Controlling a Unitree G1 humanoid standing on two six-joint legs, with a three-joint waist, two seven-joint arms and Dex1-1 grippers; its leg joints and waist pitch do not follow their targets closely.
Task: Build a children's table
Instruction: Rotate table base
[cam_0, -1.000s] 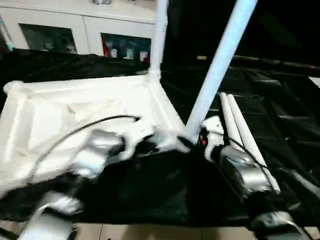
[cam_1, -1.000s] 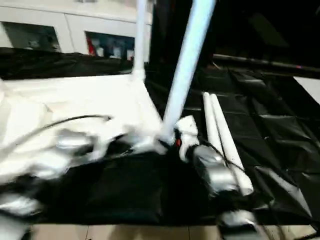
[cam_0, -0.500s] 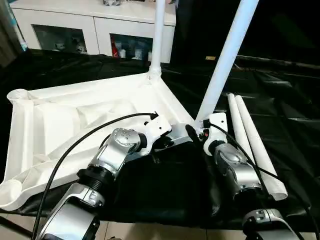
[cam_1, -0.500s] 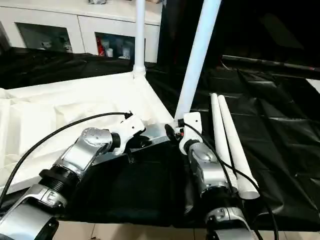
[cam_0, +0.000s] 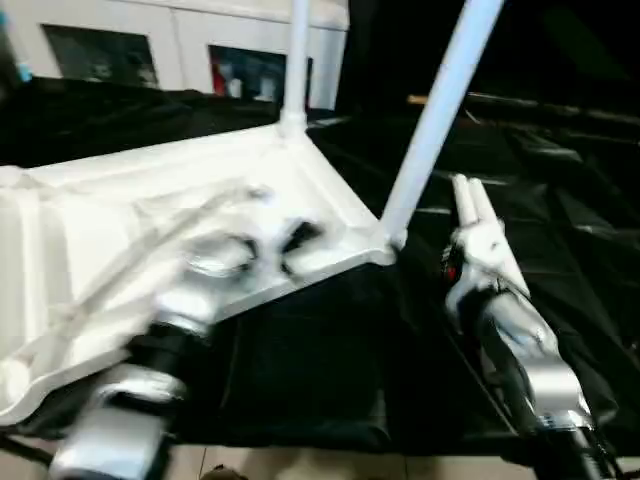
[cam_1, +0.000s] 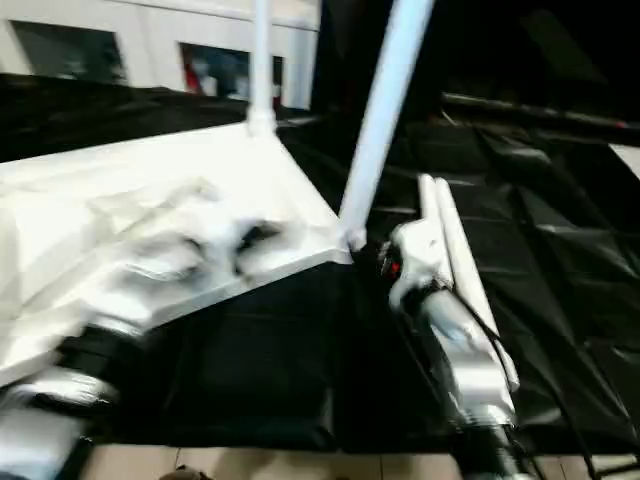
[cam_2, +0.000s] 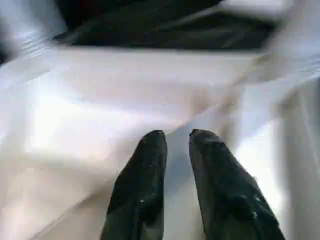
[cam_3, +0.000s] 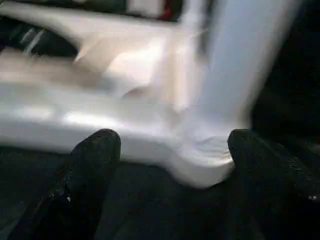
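The table (cam_0: 150, 220) lay upturned at left of frame, two legs up. My right gripper (cam_3: 170, 150) stood wide, empty, before the near leg (cam_0: 430, 130); my left gripper (cam_2: 177, 150) hovered slightly parted over ribs. Best brace the top, then fetch a loose leg (cam_0: 480, 215).

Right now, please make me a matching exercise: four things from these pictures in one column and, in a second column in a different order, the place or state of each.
Things
1. table top
2. near inserted leg
3. two loose legs
4. right gripper

Places or states
A. lying side by side on the black cloth
B. fingers wide apart, holding nothing, facing the corner socket
C. lying with its ribbed underside up
D. standing in the near corner socket, leaning

Right pairs: 1-C, 2-D, 3-A, 4-B
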